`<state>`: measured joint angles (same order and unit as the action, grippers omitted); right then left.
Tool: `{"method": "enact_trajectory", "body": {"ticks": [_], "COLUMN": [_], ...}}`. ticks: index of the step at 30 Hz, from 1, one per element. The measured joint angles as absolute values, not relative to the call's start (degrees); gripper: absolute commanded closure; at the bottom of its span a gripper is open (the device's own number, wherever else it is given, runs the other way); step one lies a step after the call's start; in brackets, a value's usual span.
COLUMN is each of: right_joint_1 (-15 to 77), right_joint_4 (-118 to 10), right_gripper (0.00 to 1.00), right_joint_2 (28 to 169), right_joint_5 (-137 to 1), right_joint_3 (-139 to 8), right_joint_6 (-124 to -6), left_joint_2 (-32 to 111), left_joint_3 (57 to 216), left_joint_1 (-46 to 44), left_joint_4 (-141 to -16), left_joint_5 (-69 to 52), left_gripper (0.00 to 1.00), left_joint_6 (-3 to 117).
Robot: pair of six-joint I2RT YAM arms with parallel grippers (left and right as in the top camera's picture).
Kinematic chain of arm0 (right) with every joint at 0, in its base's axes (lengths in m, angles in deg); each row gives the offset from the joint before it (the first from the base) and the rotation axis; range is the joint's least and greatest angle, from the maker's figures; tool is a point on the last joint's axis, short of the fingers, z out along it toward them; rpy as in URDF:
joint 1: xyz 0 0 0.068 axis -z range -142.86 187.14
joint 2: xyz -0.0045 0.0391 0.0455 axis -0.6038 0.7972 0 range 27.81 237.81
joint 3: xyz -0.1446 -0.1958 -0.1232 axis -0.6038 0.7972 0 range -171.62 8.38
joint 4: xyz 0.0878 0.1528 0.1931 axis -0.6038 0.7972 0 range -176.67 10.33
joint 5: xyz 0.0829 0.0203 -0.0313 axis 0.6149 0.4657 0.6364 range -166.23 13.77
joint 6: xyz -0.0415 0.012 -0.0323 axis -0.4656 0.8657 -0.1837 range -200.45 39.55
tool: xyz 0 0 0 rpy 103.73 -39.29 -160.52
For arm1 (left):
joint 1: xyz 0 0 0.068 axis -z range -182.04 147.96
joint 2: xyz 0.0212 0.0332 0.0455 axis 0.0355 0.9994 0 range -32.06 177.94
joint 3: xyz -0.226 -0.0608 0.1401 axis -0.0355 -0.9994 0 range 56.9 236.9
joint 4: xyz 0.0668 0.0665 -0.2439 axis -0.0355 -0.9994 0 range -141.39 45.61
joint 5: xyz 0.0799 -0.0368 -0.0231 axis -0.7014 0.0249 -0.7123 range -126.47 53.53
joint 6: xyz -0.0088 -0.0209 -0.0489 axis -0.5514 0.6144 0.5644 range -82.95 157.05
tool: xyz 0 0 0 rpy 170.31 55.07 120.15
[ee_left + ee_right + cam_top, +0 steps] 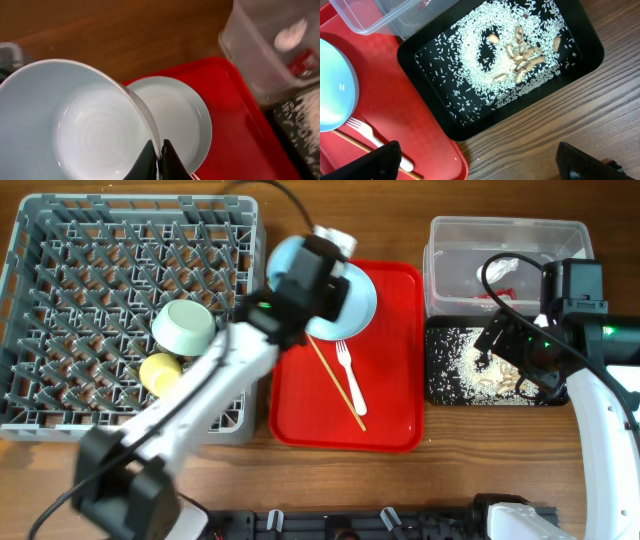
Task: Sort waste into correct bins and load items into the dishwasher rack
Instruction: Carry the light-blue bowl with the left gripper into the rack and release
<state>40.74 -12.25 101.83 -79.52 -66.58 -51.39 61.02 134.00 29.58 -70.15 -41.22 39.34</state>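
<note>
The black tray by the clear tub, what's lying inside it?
Loose white grains spread in a ring, with beige food scraps clustered inside the black tray. From overhead, the right arm covers part of it.

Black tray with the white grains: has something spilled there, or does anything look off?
No spill: the rice grains and beige scraps lie inside the black tray, none on the table or red tray beside it. Nothing there stands out.
</note>
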Motion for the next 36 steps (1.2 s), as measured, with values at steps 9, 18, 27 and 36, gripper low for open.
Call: {"method": "enact_trajectory", "body": {"ticks": [9, 18, 27, 36], "right_joint_1": [40.7, 40.7, 40.7, 40.7], "right_joint_4": [-12.3, -12.3, -12.1, -11.8], "right_gripper": [0.0, 0.0, 0.0, 0.0], "right_joint_2": [101.8, 101.8, 101.8, 101.8], "right_joint_5": [-79.5, -79.5, -79.5, -79.5], "right_joint_3": [-66.6, -66.6, -66.6, -66.6], "right_joint_6": [-51.4, -51.4, -51.4, -51.4], "left_joint_2": [55.1, 62.0, 77.6, 81.3], "left_joint_3": [134.0, 134.0, 134.0, 134.0], "left_joint_1": [8.4, -11.0, -18.0, -23.2], "left_joint_4": [-70.9, -70.1, -61.6, -59.0], "left_joint_5": [-15.9, 16.4, 39.0, 44.0], "left_gripper": [0.96, 0.96, 0.96, 0.83], "left_joint_6": [42.9, 44.7, 49.2, 52.5]}}
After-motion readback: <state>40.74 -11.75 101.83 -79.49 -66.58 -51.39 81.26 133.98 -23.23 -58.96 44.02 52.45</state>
